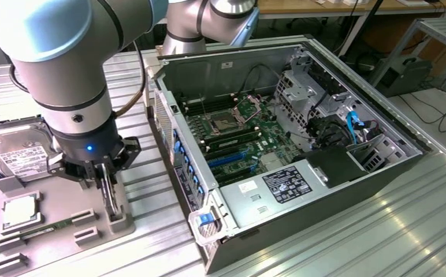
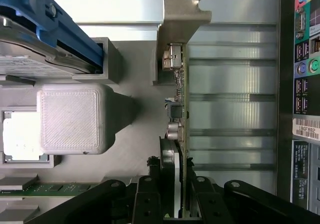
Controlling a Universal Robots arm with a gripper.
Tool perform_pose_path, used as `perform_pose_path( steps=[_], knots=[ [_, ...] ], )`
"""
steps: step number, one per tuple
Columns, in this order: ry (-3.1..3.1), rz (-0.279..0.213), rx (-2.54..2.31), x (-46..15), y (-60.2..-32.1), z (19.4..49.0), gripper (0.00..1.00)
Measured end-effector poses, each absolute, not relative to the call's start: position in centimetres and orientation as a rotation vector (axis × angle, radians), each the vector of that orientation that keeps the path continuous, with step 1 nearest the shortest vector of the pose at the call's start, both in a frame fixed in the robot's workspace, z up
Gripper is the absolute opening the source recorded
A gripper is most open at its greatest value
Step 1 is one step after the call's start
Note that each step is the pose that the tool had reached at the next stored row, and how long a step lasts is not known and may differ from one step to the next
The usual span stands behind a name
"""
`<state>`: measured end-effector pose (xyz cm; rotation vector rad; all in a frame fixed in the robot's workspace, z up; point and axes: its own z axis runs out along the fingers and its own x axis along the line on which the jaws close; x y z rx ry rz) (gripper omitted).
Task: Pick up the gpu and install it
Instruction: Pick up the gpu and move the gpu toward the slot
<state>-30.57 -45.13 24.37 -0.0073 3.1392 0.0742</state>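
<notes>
1. Fingers are clamped on the gpu, one each side of the thin card, no gap showing betw. pad and board.
2. Gripper points straight down over the tray, blue light on at the wrist. In the wrist view the gripper bites the card at the end opp. the bracket.
3. The gpu stands on edge, upright, at the near right part of the grey tray, on the exterior view's left. Its low end meets a slot block; can't tell if it's seated or just clear.
4. Silver bracket caps the card's far end from the fingers, w/ connectors just below it.
5. Beside the card in the wrist view: a grey ribbed block on the tray, close but apart from the board.
6. Rest of the tray: hard drive w/ white label at the far left, cpu in its pocket nearer, green memory stick nearest.
7. Open pc case lies just right of the tray on the slatted metal table, motherboard exposed. Its rear ports show in the wrist view.
</notes>
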Motion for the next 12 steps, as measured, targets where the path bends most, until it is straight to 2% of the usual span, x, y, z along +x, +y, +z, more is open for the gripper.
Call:
perform_pose_path(
  steps=[12],
  knots=[
    [3.139, 0.076, -0.008, -30.6, -45.1, 25.5, 0.28]
  ],
)
